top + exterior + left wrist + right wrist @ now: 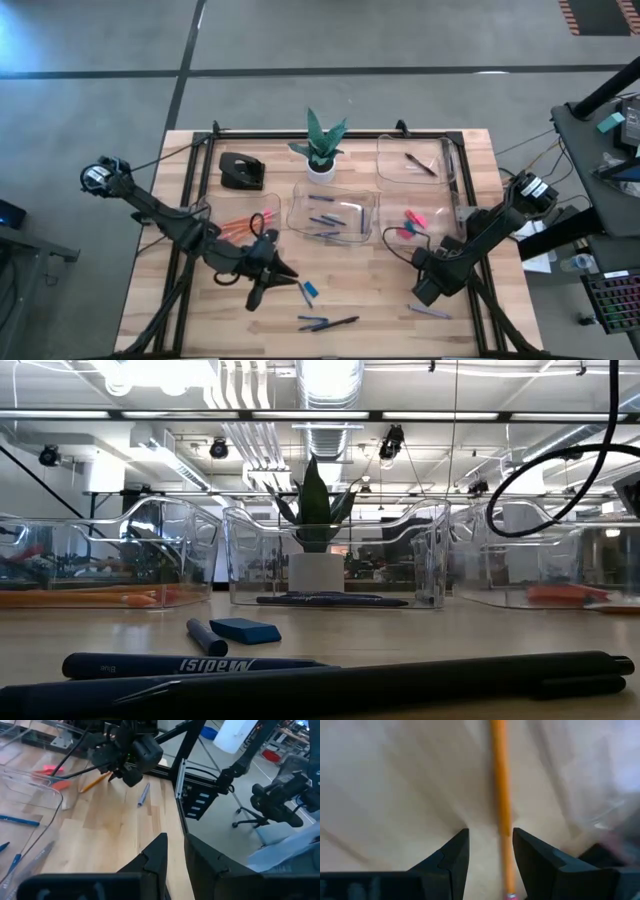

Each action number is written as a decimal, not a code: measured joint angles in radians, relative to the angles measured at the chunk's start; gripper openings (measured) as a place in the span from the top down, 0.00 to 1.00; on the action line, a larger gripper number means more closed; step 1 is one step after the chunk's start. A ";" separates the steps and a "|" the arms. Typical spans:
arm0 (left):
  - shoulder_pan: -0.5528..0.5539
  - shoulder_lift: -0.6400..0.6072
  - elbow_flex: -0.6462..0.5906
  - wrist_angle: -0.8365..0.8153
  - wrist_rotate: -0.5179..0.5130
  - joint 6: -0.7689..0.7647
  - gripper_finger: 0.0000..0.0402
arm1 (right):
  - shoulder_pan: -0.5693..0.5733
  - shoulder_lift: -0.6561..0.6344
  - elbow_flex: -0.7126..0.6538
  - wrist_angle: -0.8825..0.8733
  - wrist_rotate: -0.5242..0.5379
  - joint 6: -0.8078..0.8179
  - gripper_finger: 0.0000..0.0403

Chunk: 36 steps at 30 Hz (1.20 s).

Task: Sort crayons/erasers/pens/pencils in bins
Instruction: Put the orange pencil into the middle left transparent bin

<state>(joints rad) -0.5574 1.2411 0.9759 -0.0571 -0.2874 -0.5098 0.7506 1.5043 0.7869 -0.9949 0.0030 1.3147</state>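
My right gripper [491,845] points down near the table's right front, open. An orange pencil [501,795] lies on the wood between its fingers, nearer one of them and touching neither. That pencil also shows under the right gripper [117,772] in the left wrist view. My left gripper [175,855] hovers above the table's middle front, slightly open, with nothing between its fingers. Four clear bins hold pencils [235,226], crayons [330,215], erasers [413,220] and a pen [420,163]. Loose on the table lie a blue eraser [310,290], a crayon [303,294] and pens [327,322].
A potted plant [320,150] and a black desk object [241,171] stand at the back. Another pen [430,312] lies just in front of the right gripper. The right arm's cable loops over the eraser bin [400,240]. Bare wood lies at the front left.
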 joint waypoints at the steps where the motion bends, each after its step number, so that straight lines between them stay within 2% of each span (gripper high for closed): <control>1: -0.001 0.000 0.000 0.000 0.000 0.000 0.87 | 0.000 0.000 0.004 0.008 -0.007 -0.002 0.64; 7: -0.004 0.000 0.000 0.002 0.000 -0.005 0.87 | 0.000 0.000 0.058 0.098 -0.033 -0.103 0.64; 18: -0.008 0.000 0.000 0.004 0.000 -0.006 0.87 | 0.000 -0.003 0.163 0.018 -0.020 -0.097 0.67; 24: -0.027 0.000 -0.001 0.004 0.000 -0.007 0.87 | 0.023 -0.004 0.189 0.001 -0.048 0.144 0.68; 30: -0.058 0.001 -0.003 0.004 0.000 -0.007 0.87 | 0.112 -0.004 0.167 -0.027 -0.090 0.429 0.67; 36: -0.082 0.001 -0.029 0.004 -0.002 0.024 0.87 | 0.176 -0.004 0.164 -0.257 -0.039 0.713 0.67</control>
<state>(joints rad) -0.6394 1.2423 0.9472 -0.0528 -0.2897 -0.4863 0.9267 1.5005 0.9510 -1.2518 -0.0364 2.0273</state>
